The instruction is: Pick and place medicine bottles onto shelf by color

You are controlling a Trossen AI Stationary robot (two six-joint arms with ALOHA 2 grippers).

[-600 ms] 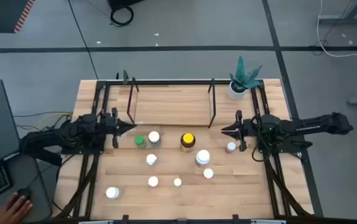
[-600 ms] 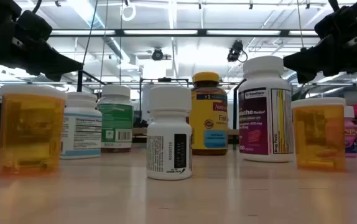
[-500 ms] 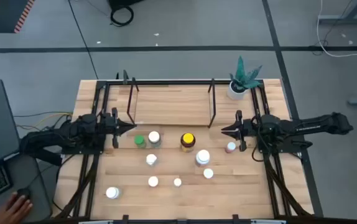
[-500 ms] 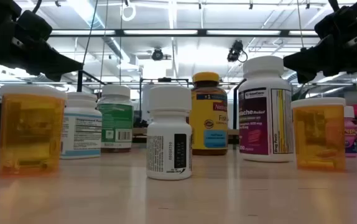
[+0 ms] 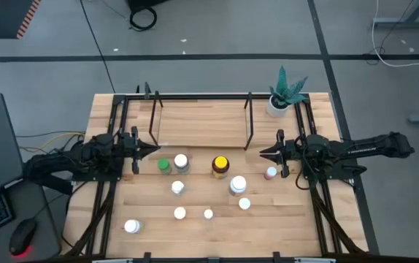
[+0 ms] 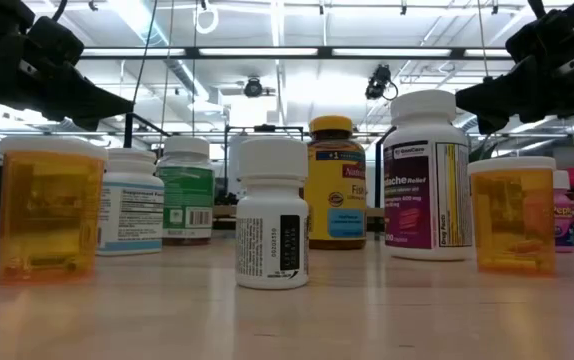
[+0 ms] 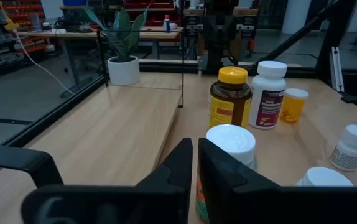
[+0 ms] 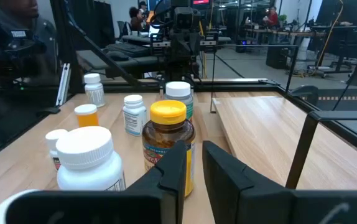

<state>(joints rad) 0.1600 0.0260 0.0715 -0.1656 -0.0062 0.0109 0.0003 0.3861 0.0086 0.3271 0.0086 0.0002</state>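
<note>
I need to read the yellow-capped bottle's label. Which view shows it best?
The left wrist view: the yellow-capped bottle stands unobstructed, label facing. The low view shows it partly hidden behind other bottles; the right wrist view partly behind that claw's fingers; the high view shows mainly its cap.

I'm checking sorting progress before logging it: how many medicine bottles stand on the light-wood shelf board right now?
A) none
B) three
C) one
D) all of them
A: in the high view the light-wood shelf board framed by black rods is bare, and the round medicine bottles, such as the yellow-capped brown bottle, all stand on the wooden tabletop in front of it.
</note>
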